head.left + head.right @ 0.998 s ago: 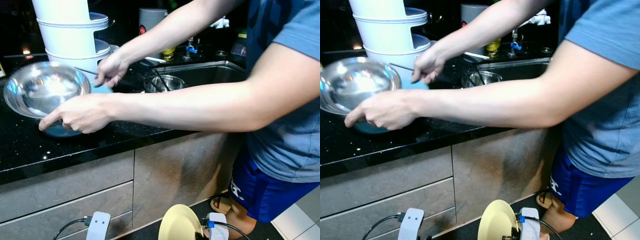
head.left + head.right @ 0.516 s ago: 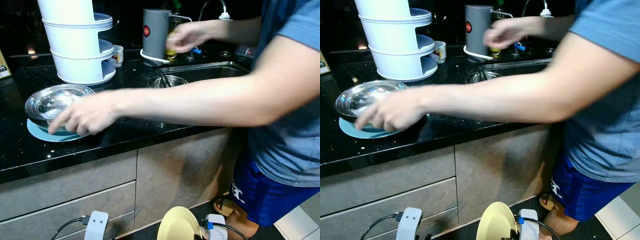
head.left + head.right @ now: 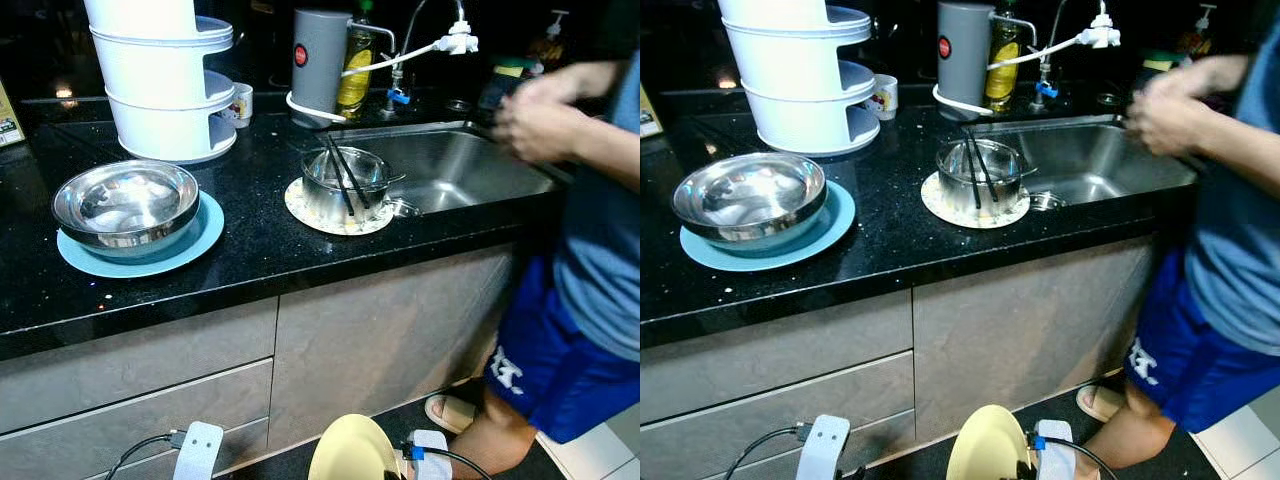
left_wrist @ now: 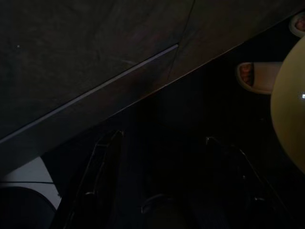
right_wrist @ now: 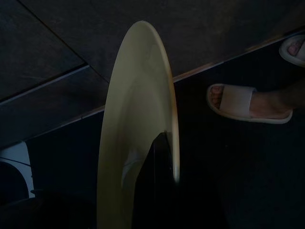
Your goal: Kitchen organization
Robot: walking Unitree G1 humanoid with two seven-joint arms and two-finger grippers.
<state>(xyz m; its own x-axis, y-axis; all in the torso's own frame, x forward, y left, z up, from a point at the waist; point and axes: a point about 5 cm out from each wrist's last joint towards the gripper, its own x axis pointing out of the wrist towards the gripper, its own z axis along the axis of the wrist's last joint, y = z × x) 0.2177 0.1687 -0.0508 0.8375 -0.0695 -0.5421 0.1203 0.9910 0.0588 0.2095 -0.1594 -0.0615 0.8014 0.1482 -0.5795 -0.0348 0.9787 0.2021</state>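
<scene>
Right gripper point(image 5: 159, 181): low at the bottom centre of the head views, jaws closed on the rim of the pale yellow plate point(image 3: 352, 452), which stands on edge — one black finger point(image 5: 157, 162) lies across the plate's face.
Left gripper point(image 4: 162, 176): hangs low at the bottom left of the head views in deep shade; its two dark fingers stand well apart with nothing between them.
Floor point(image 5: 238, 181): dark, in front of the grey cabinet fronts point(image 3: 380, 340); a foot in a pale slipper point(image 5: 248, 102) stands on it near the plate.
Table point(image 3: 250, 250): black speckled top across the upper half of the frame.
Steel bowl point(image 3: 126, 205): left of centre, sitting on a light blue plate point(image 3: 195, 235).
Small steel pot point(image 3: 345, 185): centre, on a round pale mat point(image 3: 300, 205) just beside the sink — dark chopsticks point(image 3: 338, 170) lean in it.
Sink point(image 3: 450, 170): right of centre, steel.
White tiered container point(image 3: 155, 80): upper left, at the back of the table.
Grey jug point(image 3: 318, 60): upper centre, with a yellowish bottle point(image 3: 355, 85) beside it and a tap point(image 3: 455, 35) to the right.
Person point(image 3: 590, 260): right edge, blue shirt and blue shorts, hands point(image 3: 535, 120) together over the sink's right end, blurred.
</scene>
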